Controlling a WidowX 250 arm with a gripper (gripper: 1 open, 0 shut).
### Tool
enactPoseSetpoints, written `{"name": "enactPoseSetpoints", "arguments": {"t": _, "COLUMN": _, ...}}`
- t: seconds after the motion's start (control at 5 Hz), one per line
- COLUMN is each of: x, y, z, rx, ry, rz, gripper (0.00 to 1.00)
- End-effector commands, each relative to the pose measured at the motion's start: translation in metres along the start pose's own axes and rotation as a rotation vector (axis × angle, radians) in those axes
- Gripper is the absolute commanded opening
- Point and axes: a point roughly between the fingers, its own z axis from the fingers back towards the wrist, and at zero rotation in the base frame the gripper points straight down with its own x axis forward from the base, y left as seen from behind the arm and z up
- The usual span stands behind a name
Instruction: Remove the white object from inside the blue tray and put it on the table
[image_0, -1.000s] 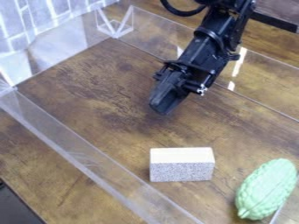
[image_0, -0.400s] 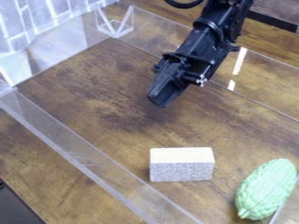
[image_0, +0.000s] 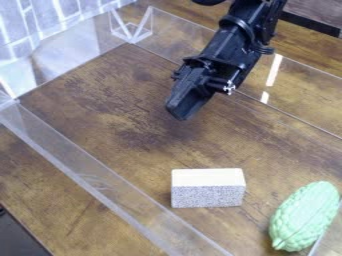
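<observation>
The white object (image_0: 209, 187), a small rectangular block with speckled sides, lies flat on the table (image_0: 120, 110), the dark brown wood-grain surface, near the front. My gripper (image_0: 181, 108) hangs above the middle of the table, well behind and a little left of the block, pointing down-left. Its black fingers are pressed together with nothing between them. No blue tray is in view.
A green bumpy gourd-shaped thing (image_0: 306, 216) lies at the front right, close to the block. Clear plastic walls (image_0: 80, 165) border the table on the left, front-left and back. A clear triangular bracket (image_0: 131, 24) stands at the back corner.
The arm has drifted slightly up and toward the back left, away from the block. The block and the green thing have not moved.
</observation>
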Motion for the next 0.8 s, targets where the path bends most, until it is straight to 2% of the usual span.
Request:
{"name": "enactPoseSetpoints", "arguments": {"t": 0.0, "x": -0.0277, "y": -0.0074, "z": 0.0196, "rx": 0.023, "ry": -0.098, "rz": 0.015, "gripper": 0.0}}
{"name": "enactPoseSetpoints", "arguments": {"t": 0.6, "x": -0.0321, "y": -0.0149, "z": 0.0174, "rx": 0.018, "ry": -0.079, "rz": 0.002, "gripper": 0.0}}
